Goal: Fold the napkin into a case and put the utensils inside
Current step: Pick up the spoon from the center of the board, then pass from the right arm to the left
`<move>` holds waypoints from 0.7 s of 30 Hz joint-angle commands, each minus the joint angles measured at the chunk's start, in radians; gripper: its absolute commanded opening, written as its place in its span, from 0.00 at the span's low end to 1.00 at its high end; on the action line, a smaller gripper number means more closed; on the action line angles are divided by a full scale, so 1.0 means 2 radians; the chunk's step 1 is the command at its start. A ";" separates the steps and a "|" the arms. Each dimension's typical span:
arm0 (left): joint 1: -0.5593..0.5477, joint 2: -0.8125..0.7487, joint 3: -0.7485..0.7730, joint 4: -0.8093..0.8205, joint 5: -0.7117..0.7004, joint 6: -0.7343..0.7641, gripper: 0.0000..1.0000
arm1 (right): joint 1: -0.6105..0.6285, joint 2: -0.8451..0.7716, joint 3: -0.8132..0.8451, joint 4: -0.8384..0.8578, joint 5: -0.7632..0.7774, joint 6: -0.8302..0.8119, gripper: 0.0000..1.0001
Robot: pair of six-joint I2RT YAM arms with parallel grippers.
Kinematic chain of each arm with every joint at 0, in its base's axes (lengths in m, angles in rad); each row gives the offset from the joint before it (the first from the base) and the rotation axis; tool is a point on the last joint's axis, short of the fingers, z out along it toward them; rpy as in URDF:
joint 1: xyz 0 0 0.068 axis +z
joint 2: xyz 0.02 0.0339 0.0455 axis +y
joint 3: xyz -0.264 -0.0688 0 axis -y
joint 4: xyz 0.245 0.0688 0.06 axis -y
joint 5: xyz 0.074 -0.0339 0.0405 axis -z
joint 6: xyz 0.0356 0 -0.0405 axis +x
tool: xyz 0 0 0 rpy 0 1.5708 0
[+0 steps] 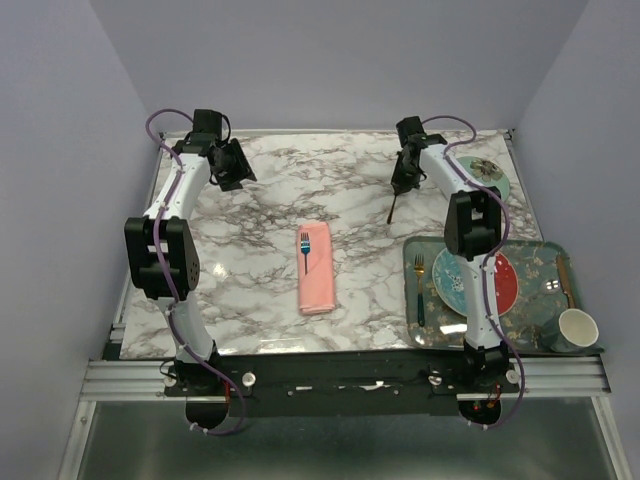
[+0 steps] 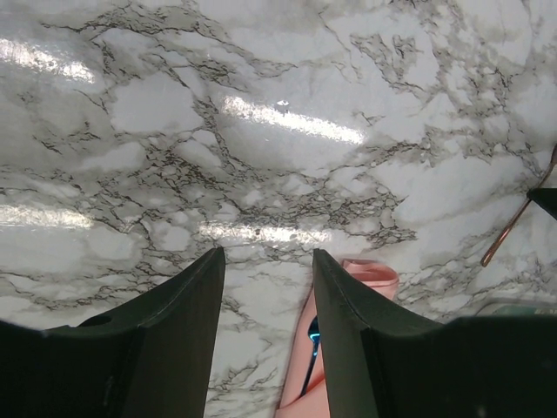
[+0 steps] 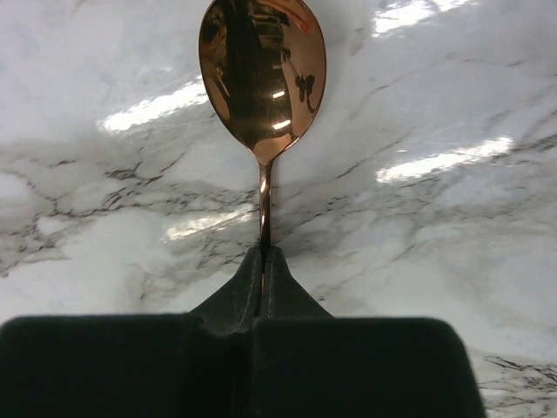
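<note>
above the table (image 1: 250, 200), right pincer (image 3: 263, 254) clamped the spoon (image 3: 261, 74) by its handle; left pincer (image 2: 268, 261) gaped empty. spoon might swivel in that grip and miss the case (image 1: 316, 268).

A white marble-patterned table (image 1: 250, 230), glossy with glare, sits between plain lavender walls (image 1: 340, 60).

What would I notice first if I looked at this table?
The pink folded napkin lies mid-table, with a small blue fork at its far end. Farther back on the right, the right pincer pinches a shiny copper spoon over the marble table.
</note>
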 commanded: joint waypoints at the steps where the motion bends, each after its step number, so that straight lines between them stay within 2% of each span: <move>1: 0.003 -0.018 0.015 0.011 -0.001 0.018 0.55 | 0.009 -0.068 0.005 0.014 -0.055 -0.053 0.00; 3: 0.003 -0.023 0.011 0.023 -0.002 0.018 0.55 | 0.010 -0.100 -0.029 0.048 -0.086 -0.076 0.01; 7: 0.003 -0.049 -0.028 0.069 0.013 0.029 0.56 | 0.019 -0.158 -0.070 0.060 -0.120 -0.112 0.01; 10: 0.003 -0.072 -0.063 0.135 0.064 0.043 0.57 | 0.033 -0.214 -0.121 0.096 -0.161 -0.142 0.00; 15: -0.011 -0.074 -0.054 0.196 0.208 0.044 0.57 | 0.069 -0.306 -0.245 0.191 -0.212 -0.226 0.01; 18: -0.033 -0.074 -0.045 0.235 0.259 0.033 0.60 | 0.085 -0.343 -0.274 0.212 -0.238 -0.248 0.01; 21: -0.063 -0.078 -0.049 0.274 0.276 0.001 0.67 | 0.100 -0.363 -0.288 0.218 -0.252 -0.256 0.01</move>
